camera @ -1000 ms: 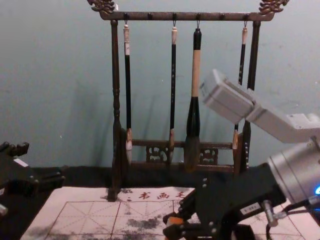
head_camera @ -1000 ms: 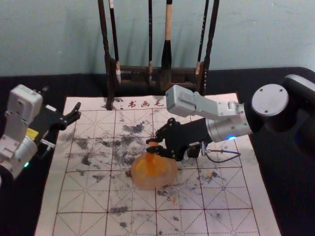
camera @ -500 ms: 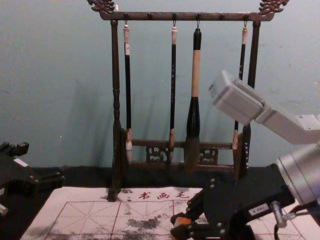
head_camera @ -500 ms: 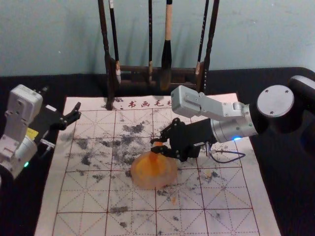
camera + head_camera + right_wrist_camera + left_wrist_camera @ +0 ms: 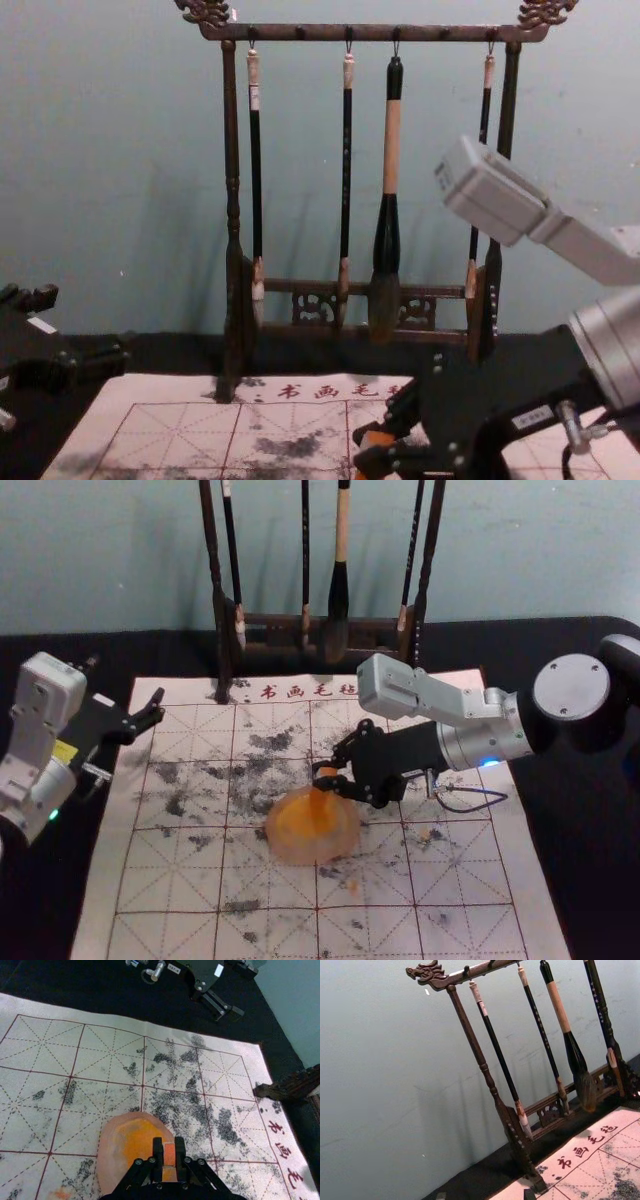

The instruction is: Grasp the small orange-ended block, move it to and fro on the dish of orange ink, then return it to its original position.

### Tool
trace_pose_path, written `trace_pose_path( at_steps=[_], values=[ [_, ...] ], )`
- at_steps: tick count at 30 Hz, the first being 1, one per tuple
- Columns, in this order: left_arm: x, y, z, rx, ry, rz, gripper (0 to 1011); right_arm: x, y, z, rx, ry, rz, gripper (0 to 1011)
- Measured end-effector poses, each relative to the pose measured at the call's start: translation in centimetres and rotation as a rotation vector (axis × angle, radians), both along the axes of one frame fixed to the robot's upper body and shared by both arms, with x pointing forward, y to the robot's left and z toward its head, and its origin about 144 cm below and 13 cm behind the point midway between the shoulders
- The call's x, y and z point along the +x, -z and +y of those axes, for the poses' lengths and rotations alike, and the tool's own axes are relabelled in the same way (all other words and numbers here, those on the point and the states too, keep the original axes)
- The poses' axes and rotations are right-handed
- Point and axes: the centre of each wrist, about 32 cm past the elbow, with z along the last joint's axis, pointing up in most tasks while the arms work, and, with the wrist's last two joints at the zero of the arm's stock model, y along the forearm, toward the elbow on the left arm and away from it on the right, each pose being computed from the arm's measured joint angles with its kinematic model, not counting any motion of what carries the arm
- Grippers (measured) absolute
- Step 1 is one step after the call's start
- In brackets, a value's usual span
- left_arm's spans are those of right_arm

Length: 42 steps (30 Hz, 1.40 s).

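The step in hand looks to be the inking stroke: the right gripper (image 5: 325,776) is over the dish of orange ink (image 5: 285,846), its fingers pinching the small orange-ended block (image 5: 169,1153) between them. The block points down roughly upright within the dish's outline, at the side nearer the right arm; whether its lower end truly touches the ink, I cannot tell. The left gripper (image 5: 157,708) is parked beyond the left edge of the mat (image 5: 170,885), its fingers spread and holding nothing.

Next, I judge, comes a low, even sweep across the ink and back, keeping the pinch firm and the pressure light (too hard a push could drag the dish along or tilt the block). Once the end is well coated, the block should be lifted clear of the rim and returned to its original position, which I cannot make out here.
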Motion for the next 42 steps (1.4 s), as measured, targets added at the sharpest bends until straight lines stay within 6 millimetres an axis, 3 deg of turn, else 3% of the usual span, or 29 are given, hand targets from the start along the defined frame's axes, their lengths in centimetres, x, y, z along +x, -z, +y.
trace_pose_path(
  at_steps=[24,42],
  values=[
    [0.0,0.0,0.0,0.000,0.000,0.000,1001,-1.4,-0.1,-1.0,-0.014,-0.006,0.003,142],
    [0.0,0.0,0.0,0.000,0.000,0.000,1001,-2.1,0.1,0.2,-0.016,-0.081,0.015,142]
  ],
)
